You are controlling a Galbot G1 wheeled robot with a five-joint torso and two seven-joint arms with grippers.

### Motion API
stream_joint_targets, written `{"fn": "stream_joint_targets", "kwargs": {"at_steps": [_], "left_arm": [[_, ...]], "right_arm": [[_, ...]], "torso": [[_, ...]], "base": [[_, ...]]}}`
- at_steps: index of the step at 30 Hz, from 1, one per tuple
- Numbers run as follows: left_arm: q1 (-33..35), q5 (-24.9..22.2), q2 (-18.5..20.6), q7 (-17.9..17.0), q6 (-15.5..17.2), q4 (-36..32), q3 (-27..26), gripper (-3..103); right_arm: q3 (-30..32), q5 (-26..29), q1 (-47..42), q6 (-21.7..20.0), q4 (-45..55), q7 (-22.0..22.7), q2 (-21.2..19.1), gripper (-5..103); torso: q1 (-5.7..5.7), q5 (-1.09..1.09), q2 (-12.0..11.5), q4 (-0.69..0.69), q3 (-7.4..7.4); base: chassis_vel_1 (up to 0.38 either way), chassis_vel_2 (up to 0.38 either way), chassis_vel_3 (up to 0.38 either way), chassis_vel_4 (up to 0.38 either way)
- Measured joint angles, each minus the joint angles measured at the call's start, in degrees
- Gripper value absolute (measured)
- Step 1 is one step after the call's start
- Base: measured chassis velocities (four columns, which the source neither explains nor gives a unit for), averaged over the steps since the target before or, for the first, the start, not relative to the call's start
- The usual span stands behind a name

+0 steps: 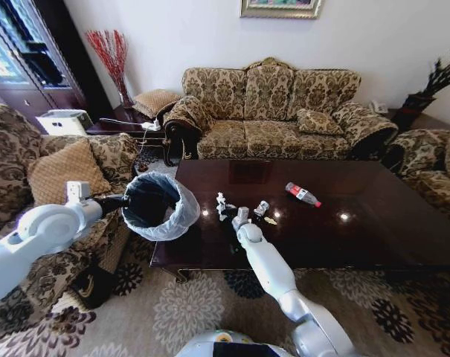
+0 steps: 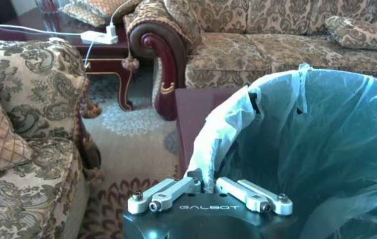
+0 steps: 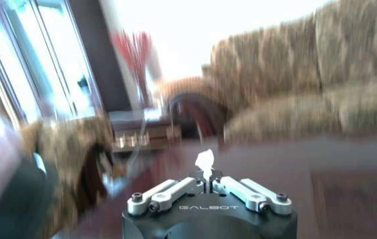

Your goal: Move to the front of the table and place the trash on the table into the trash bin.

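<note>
Right gripper pinches white paper scrap above table | left gripper clamps trash bin rim at table's left end | bottle, wads remain | risk: thin scrap slips mid-carry

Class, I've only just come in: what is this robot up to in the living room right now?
It is clearing litter off the large dark glossy wooden coffee table. Its left gripper is shut on the rim of the round black bin lined with a whitish plastic bag, holding it at the table's left end. Its right gripper is over the tabletop, pinching a small white paper scrap. Crumpled white paper wads, a silvery wrapper and a clear plastic bottle with a red label lie on the table.
</note>
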Motion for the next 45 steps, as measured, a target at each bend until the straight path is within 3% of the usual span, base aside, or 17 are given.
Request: {"fn": "stream_joint_targets", "kwargs": {"at_steps": [5, 10, 12, 14, 18, 23, 26, 32, 37, 38, 45], "left_arm": [[0.1, 0.0, 0.0, -0.2, 0.0, 0.4, -0.3, 0], [0.3, -0.4, 0.3, -0.2, 0.4, 0.7, -0.3, 0], [0.3, -0.5, 0.3, -0.3, 0.5, 0.9, -0.3, 0], [0.4, -2.6, 1.0, -0.5, 1.7, 1.5, -0.3, 0], [0.4, -4.5, 2.2, -0.8, 2.5, 1.8, -0.2, 0], [0.4, -5.5, 3.5, -1.0, 2.8, 1.1, -0.1, 0], [0.2, -6.4, 4.1, -1.4, 2.9, -0.1, -0.3, 0], [0.2, -6.3, 3.5, -1.9, 3.0, -2.0, -0.4, 0], [0.4, -6.2, 3.1, -2.0, 3.0, -3.3, -0.3, 0], [0.4, -6.2, 3.1, -2.0, 3.0, -3.3, -0.3, 0], [0.4, -6.1, 2.7, -2.1, 3.0, -3.4, -0.3, 0]], "right_arm": [[0.1, 1.3, -2.6, 1.4, 14.6, 0.4, -3.8, 0], [-1.2, 8.3, -5.7, 0.0, 33.4, 0.4, -9.8, 0], [-1.8, 9.4, -5.9, -0.5, 35.8, 0.3, -10.4, 0], [-6.1, 13.6, -6.0, -1.5, 43.8, 0.7, -12.9, 0], [-11.9, 18.4, -4.6, -2.6, 49.3, 0.8, -14.7, 0], [-18.1, 22.2, -2.6, -4.6, 51.5, 0.8, -13.8, 0], [-22.7, 18.5, -1.8, -5.1, 48.2, 1.1, -12.3, 0], [-25.2, 12.4, -0.8, -6.0, 41.0, 3.6, -8.6, -3], [-25.7, 10.2, -0.1, -6.5, 38.5, 4.4, -6.8, 19], [-25.7, 10.2, -0.1, -6.5, 38.5, 4.4, -6.8, 19], [-25.1, 10.0, -0.2, -7.0, 38.3, 4.4, -7.2, 45]], "torso": [[0.0, 0.02, 0.0, 0.01, 0.0], [0.0, 0.04, 0.0, -0.01, 0.0], [0.0, 0.04, 0.0, -0.01, 0.0], [-0.01, 0.03, 0.0, 0.0, -0.01], [-0.01, 0.01, 0.0, 0.01, 0.0], [-0.01, 0.02, 0.0, 0.0, -0.01], [-0.01, 0.03, 0.0, 0.0, 0.0], [0.0, 0.02, 0.0, 0.01, 0.01], [0.0, 0.02, 0.0, 0.0, 0.0], [0.0, 0.02, 0.0, 0.0, 0.0], [0.0, 0.02, 0.0, 0.0, 0.01]], "base": [[0.0, 0.0, 0.0, 0.0], [0.0, 0.0, 0.0, 0.0], [0.0, 0.0, 0.0, 0.0], [0.0, 0.0, 0.0, 0.0], [0.0, 0.0, 0.0, 0.0], [0.0, 0.0, 0.0, 0.0], [0.0, 0.0, 0.0, 0.0], [0.0, 0.0, 0.0, 0.0], [0.0, 0.0, 0.0, 0.0], [0.0, 0.0, 0.0, 0.0], [0.0, 0.0, 0.0, 0.0]]}}
